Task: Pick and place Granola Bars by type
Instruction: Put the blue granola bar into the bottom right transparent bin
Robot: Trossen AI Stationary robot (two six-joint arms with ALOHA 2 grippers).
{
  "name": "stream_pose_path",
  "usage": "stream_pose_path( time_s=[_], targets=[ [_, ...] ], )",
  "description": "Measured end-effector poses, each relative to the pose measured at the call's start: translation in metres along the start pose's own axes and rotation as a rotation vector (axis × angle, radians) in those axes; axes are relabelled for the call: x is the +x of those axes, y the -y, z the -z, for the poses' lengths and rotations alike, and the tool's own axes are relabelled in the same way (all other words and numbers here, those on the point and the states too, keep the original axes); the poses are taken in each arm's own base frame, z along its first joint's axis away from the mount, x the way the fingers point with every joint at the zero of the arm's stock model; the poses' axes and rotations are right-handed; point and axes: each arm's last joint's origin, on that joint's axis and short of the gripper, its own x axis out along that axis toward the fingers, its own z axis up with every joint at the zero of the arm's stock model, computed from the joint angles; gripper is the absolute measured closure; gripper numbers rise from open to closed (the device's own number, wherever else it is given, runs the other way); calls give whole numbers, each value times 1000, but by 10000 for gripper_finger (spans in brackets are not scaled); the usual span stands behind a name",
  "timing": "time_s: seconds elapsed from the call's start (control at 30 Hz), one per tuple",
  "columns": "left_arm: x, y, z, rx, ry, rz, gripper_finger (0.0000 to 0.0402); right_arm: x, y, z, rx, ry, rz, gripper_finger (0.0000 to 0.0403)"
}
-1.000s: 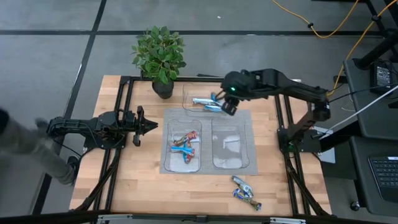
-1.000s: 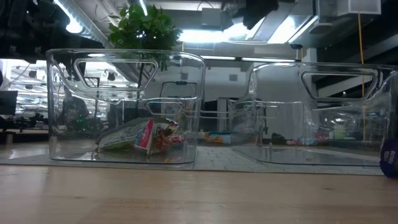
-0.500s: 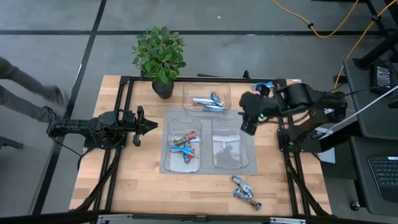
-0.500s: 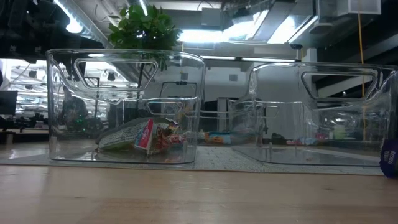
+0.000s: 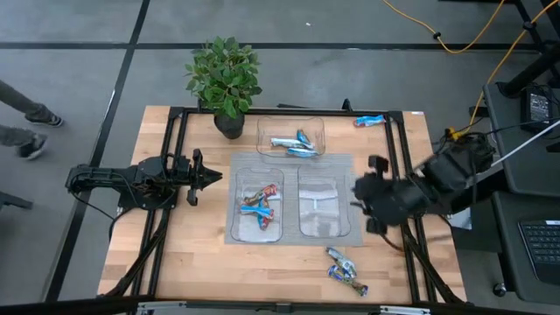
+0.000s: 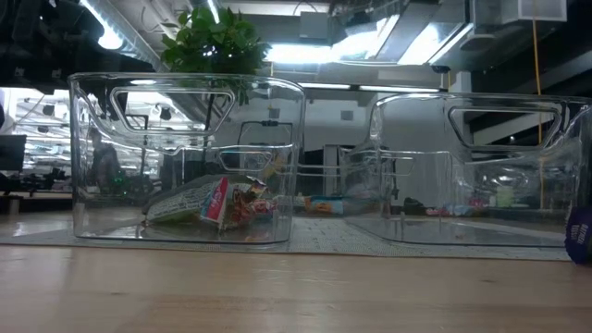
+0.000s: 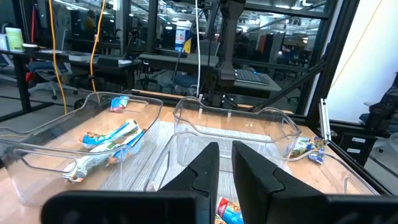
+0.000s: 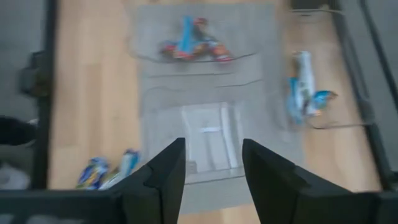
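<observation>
Two clear trays stand on a grey mat, and a third on the wood beyond it. The far tray (image 5: 290,137) holds pale and blue bars (image 8: 303,87). The near left tray (image 5: 260,206) holds blue-and-red bars (image 6: 217,202). The near right tray (image 5: 324,206) holds nothing. Two crinkly bars, one dark blue and one pale silver and blue, lie on the wood near the front right, and one blue bar (image 5: 369,121) lies at the far right. My right gripper (image 5: 363,206) hovers open and empty above the near right tray's right side. My left gripper (image 5: 213,178) rests shut at the table's left, pointing level toward the trays.
A potted plant (image 5: 226,79) stands at the table's far edge, left of the far tray. Black frame rails (image 5: 179,140) run along both sides of the table. Bare wood lies in front of the mat. A person's legs (image 5: 22,127) show on the floor at far left.
My right gripper has swung from above the far tray toward the table's right and near edges, rolling as it went. It now hangs over the near right tray's right side, still open and empty. A person has walked past on the floor at left.
</observation>
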Motion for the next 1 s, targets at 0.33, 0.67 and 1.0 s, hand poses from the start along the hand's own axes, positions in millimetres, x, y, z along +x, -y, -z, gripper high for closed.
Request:
stream_pose_path(
  time_s=[0.33, 0.67, 1.0],
  targets=[
    [0, 0, 0, 0, 0, 0, 361, -26, -50, 34, -75, 11, -152, 242],
    [0, 0, 0, 0, 0, -1, 359, -15, -99, 55, -164, -50, -156, 242],
    [0, 0, 0, 0, 0, -1, 364, 11, -126, 58, -129, -111, -81, 242]
  ],
)
